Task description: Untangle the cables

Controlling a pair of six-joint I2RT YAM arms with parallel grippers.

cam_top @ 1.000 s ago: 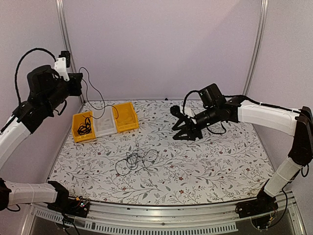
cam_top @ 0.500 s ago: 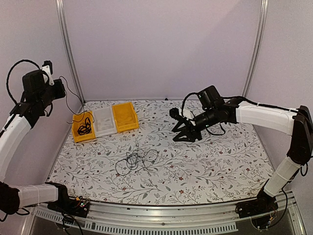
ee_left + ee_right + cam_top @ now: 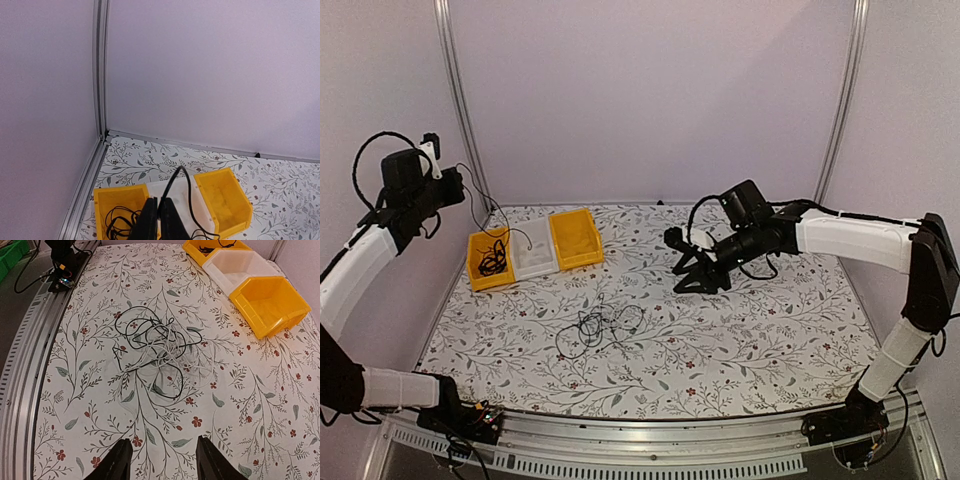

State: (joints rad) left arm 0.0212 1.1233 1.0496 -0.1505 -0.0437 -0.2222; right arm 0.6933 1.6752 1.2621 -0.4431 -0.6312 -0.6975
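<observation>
Three bins stand touching in a row at the far left corner of the surface.

- Left yellow bin, nearest the left edge: it holds a bundle of thin black wire, coiled loosely.
- White bin, in the middle: the lower end of one thin black cable dangles in the air above it.
- Right yellow bin: its yellow floor is in plain view.

The left gripper is raised high above the left edge, over the bins. It is clamped on that cable, which rises from between its fingers, arcs over and hangs slack above the white bin.

The tangle lies flat on the surface, left of centre and somewhat toward the near edge, well apart from the bins. It is made of thin black wires in overlapping loops, and paler strands show among them in the right wrist view. Neither gripper touches it.

The right gripper hangs above the surface, right of centre and toward the far edge. Its jaws are parted with nothing between them, and it points toward the tangle.
</observation>
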